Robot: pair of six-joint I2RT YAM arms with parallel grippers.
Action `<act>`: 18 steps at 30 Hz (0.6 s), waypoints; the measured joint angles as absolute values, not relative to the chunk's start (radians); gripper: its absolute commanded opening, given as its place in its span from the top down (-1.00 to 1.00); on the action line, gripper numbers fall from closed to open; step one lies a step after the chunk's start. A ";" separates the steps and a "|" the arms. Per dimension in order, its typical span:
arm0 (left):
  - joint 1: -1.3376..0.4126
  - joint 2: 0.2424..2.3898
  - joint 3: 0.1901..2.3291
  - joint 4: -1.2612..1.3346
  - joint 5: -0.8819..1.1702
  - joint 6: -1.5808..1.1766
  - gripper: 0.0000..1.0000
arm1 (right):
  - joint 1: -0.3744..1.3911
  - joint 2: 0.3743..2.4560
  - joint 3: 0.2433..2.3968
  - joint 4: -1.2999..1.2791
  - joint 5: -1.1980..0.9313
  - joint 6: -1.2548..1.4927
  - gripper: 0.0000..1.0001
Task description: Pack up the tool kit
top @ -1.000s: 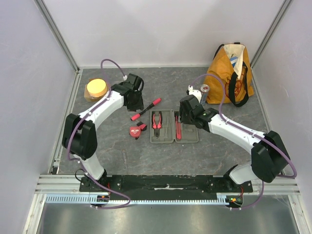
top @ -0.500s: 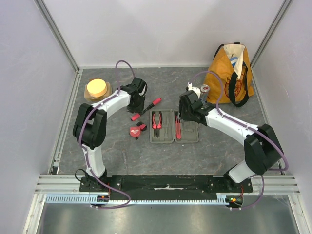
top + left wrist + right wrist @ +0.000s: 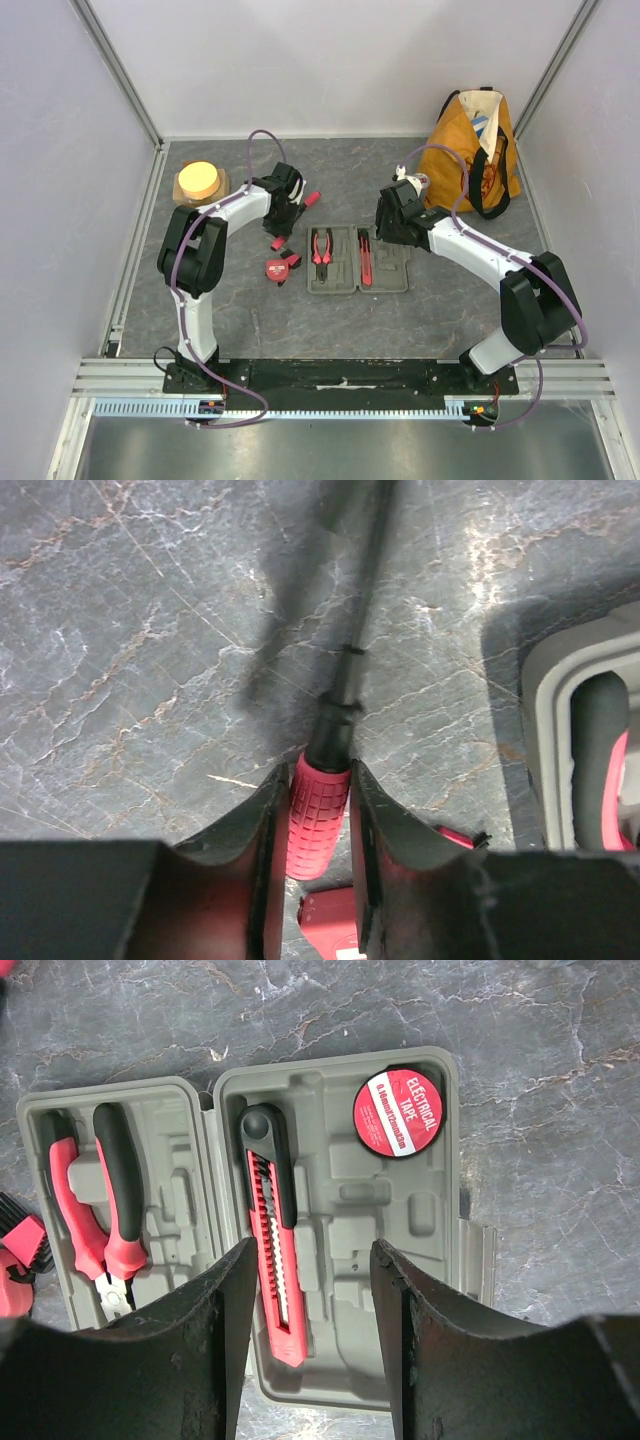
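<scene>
Two claws work over the bench (image 3: 230, 310). Nearest, the open grey case (image 3: 440, 1190) lies flat, holding pliers (image 3: 100, 1200), a cutter (image 3: 270, 1230) and a tape roll (image 3: 397, 1113). The red tape measure (image 3: 282, 268) sits just beside its left edge. The right claw (image 3: 312, 1260) hovers above the case, released and empty. Farther back, the left claw (image 3: 286, 208) is clenched on the red handle of the screwdriver (image 3: 320, 820). Best practice, probably: lift level, pass clear of the tape measure, then seat the shaft in a free slot.

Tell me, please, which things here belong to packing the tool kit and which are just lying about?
Job: grey case, pliers, cutter, electrical tape, screwdriver, tape measure.
Lying about: orange tote bag, yellow disc.
</scene>
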State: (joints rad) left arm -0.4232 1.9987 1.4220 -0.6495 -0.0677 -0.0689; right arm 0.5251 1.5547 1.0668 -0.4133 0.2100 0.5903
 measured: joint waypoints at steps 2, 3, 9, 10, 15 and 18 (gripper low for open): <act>-0.423 1.999 1.422 -0.650 -0.056 -0.064 0.71 | 0.523 1.555 1.067 -0.413 0.204 0.590 -0.11; -0.424 1.998 1.421 -0.649 -0.051 -0.062 0.79 | 0.521 1.555 1.067 -0.413 0.201 0.590 -0.11; -0.424 1.951 1.377 -0.661 0.005 -0.058 0.96 | 0.514 1.555 1.067 -0.413 0.194 0.591 -0.11; -0.426 1.937 1.367 -0.666 0.015 -0.058 0.96 | 0.514 1.555 1.067 -0.413 0.191 0.591 -0.10; -0.428 1.831 1.353 -0.687 0.072 -0.082 0.96 | 0.513 1.554 1.067 -0.413 0.183 0.591 -0.11; -0.429 1.757 1.353 -0.682 0.133 -0.153 0.96 | 0.513 1.554 1.067 -0.413 0.180 0.591 -0.11</act>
State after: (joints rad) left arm -0.4290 1.7573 1.3525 -0.6819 0.1329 -0.1528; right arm 0.5129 1.5543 1.0668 -0.4126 0.1802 0.5911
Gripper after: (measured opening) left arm 0.194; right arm 0.553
